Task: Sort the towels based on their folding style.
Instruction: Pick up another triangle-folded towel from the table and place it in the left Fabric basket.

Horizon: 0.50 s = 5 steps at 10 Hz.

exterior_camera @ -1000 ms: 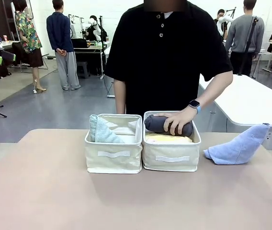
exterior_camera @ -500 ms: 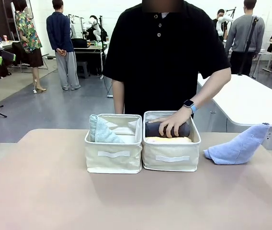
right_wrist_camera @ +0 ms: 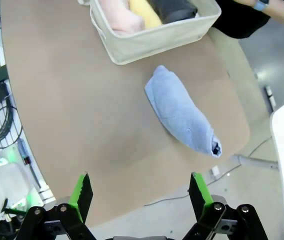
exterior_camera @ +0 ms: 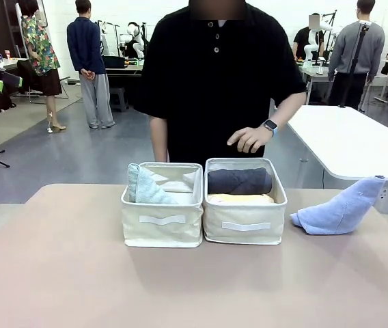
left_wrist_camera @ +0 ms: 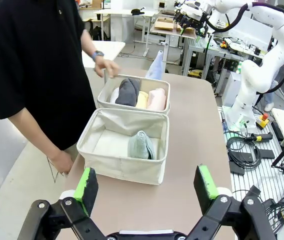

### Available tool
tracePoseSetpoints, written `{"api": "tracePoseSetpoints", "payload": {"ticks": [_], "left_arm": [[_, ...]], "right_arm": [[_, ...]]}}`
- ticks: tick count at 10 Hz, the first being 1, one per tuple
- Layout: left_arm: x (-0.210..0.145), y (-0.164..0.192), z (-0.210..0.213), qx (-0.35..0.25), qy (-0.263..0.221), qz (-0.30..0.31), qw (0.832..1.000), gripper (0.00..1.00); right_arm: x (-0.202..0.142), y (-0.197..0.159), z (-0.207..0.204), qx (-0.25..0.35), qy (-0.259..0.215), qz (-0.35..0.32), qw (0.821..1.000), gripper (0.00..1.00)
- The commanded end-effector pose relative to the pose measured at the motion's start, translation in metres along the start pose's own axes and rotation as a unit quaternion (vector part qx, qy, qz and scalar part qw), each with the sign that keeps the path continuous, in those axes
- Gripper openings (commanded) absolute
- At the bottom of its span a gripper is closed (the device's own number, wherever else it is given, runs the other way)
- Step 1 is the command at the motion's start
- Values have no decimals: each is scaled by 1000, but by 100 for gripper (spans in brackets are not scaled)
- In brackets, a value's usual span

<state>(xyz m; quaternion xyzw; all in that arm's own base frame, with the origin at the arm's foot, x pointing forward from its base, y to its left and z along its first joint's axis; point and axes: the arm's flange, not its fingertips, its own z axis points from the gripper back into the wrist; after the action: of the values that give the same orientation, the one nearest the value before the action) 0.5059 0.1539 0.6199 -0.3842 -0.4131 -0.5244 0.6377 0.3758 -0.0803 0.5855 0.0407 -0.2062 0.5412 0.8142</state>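
Two cream bins stand side by side mid-table. The right bin holds rolled towels: dark grey, yellow and pale pink side by side. In the left bin leans a pale teal cone towel. A light blue cone towel lies on the table right of the bins, also below my right gripper. The person's hand hovers above the right bin. My left gripper stands open high over the table, facing the bins. Both grippers hold nothing.
The person in black stands at the table's far edge, their other hand low beside the left bin. The near half of the tan table is bare. A white table stands behind at right.
The person's hand let go of the dark grey rolled towel, leaving it in the right bin, and lifted up and back. The right gripper moved across and a little lower; the left gripper stayed put.
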Motion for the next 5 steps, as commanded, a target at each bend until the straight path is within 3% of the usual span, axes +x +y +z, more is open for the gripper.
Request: {"api": "tracePoseSetpoints", "payload": {"ticks": [1,2,3,5], "left_arm": [[0,-2,-1,4,13,1,1000,100],[0,-2,-1,4,13,1,1000,100],[0,-2,-1,4,13,1,1000,100],[0,-2,-1,4,13,1,1000,100]], "right_arm": [[-3,2,-3,5,-5,5,1000,100],[0,0,0,0,0,0,1000,100],[15,-21,-5,-5,57,84,995,100],[34,-60,-19,39,89,198,975,100]]}}
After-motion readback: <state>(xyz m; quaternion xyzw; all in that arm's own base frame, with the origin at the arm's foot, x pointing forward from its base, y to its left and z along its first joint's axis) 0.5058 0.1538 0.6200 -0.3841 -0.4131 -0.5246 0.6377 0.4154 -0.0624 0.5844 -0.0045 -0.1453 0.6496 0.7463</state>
